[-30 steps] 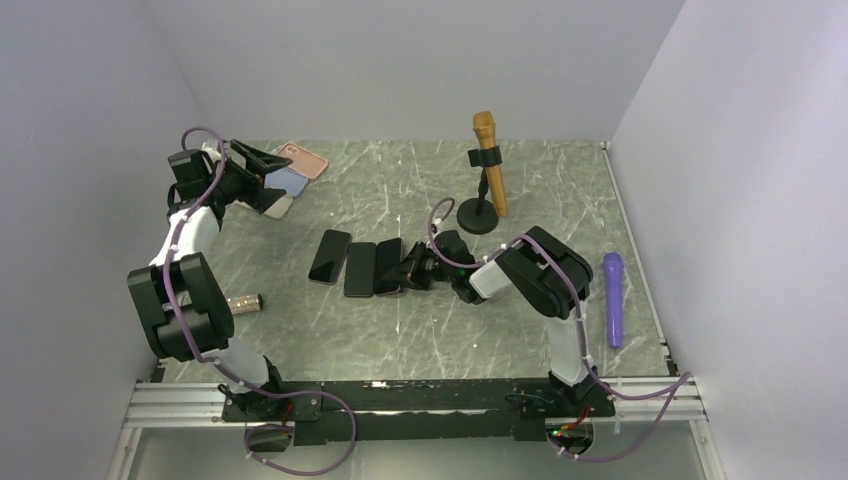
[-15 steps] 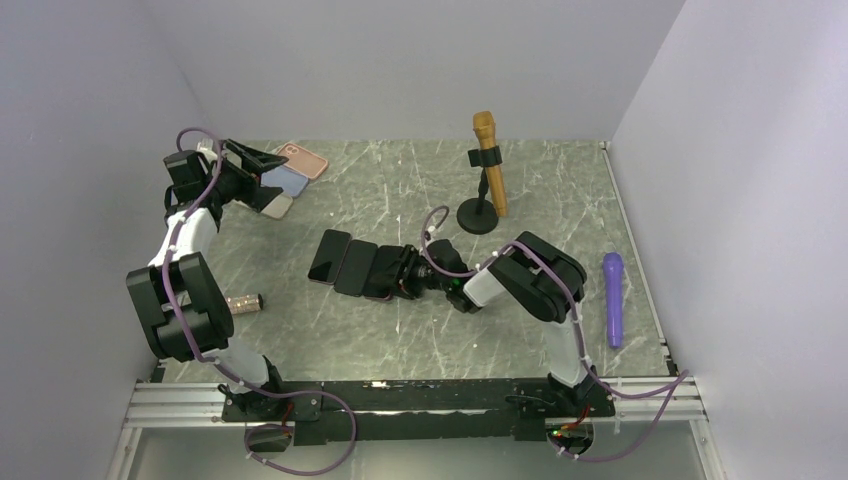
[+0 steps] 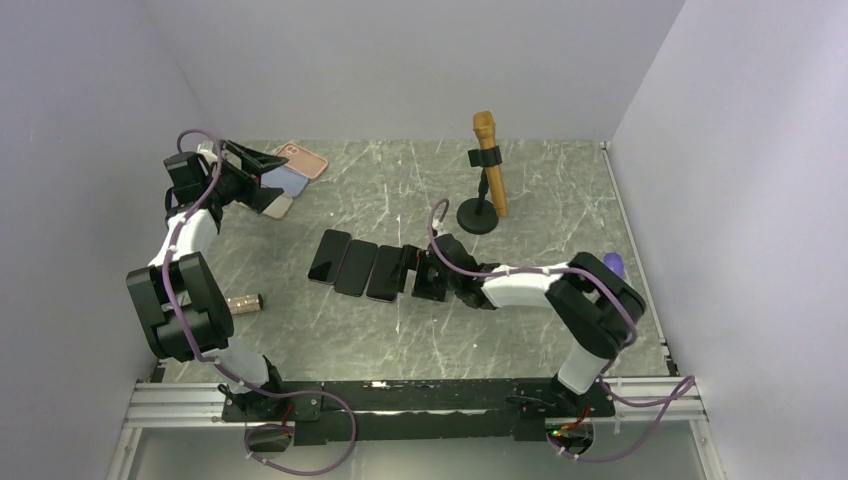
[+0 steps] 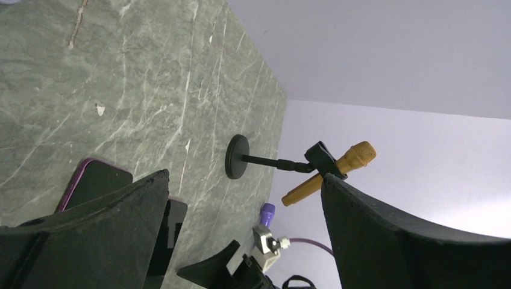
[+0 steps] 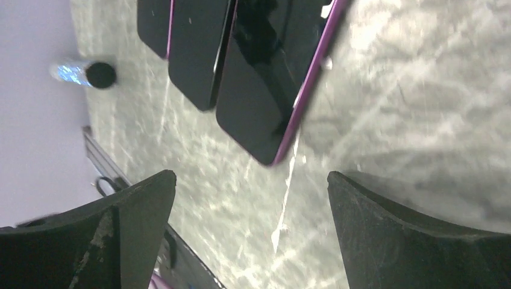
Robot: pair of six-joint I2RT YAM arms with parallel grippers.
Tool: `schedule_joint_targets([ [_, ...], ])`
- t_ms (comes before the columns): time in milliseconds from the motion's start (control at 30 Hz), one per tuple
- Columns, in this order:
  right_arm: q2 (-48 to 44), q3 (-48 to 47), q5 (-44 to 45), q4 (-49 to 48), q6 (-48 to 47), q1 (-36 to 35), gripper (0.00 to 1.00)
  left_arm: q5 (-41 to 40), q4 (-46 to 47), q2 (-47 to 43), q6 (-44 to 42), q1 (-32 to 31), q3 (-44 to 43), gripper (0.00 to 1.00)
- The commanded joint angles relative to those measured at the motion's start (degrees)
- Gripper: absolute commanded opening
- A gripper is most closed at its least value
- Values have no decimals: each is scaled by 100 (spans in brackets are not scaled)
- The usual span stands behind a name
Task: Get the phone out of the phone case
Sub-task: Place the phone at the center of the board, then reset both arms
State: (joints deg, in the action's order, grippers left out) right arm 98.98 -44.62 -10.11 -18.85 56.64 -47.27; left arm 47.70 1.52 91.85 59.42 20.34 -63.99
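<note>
Top view: high, from near edge, looks down over whole table (image 3: 400, 190). Left wrist view: low, tilted, faces across table toward mic stand (image 4: 238, 156) at frame centre. Right wrist view: very close, looks down on phones (image 5: 265, 90) in upper frame. All three share phones; top and left wrist share mic stand.

The black two-finger left pincer (image 3: 272, 180) is held spread wide and empty, its white-and-black arm folded back at the far left. The black right pincer (image 3: 424, 274) is parted wide low at the centre, apparently gripping nothing; its arm is stretched leftward.
</note>
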Motion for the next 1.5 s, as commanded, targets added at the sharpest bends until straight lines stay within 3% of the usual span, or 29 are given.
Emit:
schedule_joint_targets([
  [0,-883,142,756,1370,-962,-314,100,83,256,-38,-33,31,7,100],
  [367,-3121,622,2526,2611,-1514,-520,100,-239,-88,-81,-694,-438,-237,99],
  [500,-4069,937,3261,3083,-1387,-512,100,-826,-647,-420,-1549,-1059,-511,99],
  [667,-5553,1470,3944,3620,-983,-506,100,-1695,-542,-1134,-2452,-2073,-352,99],
  [900,-7179,1854,4446,4220,-862,-503,100,-3335,252,-2553,-3868,-3779,492,99],
  [1000,-7634,1809,4502,4562,-893,-503,100,-3610,453,-3166,-4261,-4244,1017,99],
  [1267,-9265,2578,4430,4072,-1158,-508,100,-3186,1369,-6050,-3330,-4416,3512,99],
  [1467,-10485,3401,4234,3685,-1066,-512,100,-3197,476,-8431,-2783,-4424,4734,99],
])
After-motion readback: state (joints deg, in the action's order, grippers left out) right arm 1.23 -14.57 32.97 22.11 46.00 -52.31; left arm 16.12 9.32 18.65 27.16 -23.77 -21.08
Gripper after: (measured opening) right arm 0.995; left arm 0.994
